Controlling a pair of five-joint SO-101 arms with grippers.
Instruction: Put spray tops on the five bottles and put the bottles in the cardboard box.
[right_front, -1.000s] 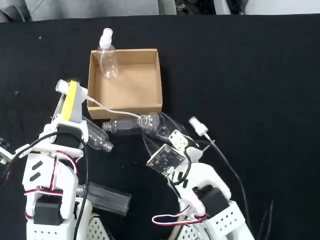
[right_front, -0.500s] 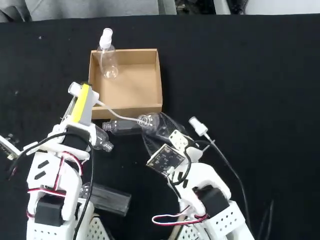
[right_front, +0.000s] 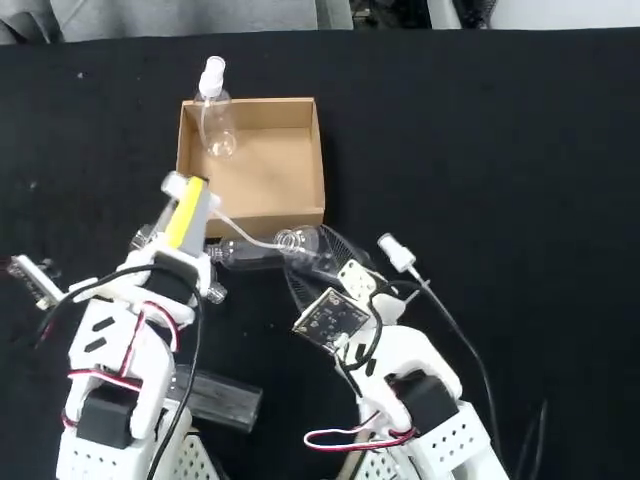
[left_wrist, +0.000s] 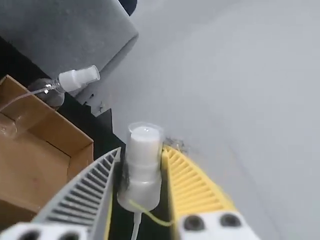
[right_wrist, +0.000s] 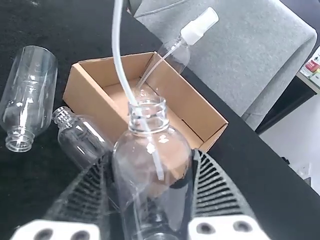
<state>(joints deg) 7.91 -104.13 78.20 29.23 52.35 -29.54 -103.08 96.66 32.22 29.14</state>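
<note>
My left gripper (right_front: 181, 197) is shut on a white spray top (left_wrist: 142, 170), held between the grey and yellow fingers above the front wall of the cardboard box (right_front: 250, 165). Its thin tube (right_wrist: 125, 65) runs down into the open neck of a clear bottle (right_wrist: 150, 150). My right gripper (right_wrist: 150, 162) is shut on that bottle (right_front: 308, 248), just in front of the box. A capped bottle (right_front: 215, 115) leans in the box's far left corner. Two bare bottles (right_wrist: 27, 95) (right_wrist: 82, 137) lie on the table in front of the box.
A loose spray top (right_front: 397, 252) with its tube lies on the black table to the right of my right arm. A third bare bottle lies between the arm bases. A grey chair (right_wrist: 250, 55) stands behind the table.
My left arm has swung right with the spray top, from beside the box's left wall to over its front wall, bringing the top closer to the held bottle. The right arm has stayed still.
</note>
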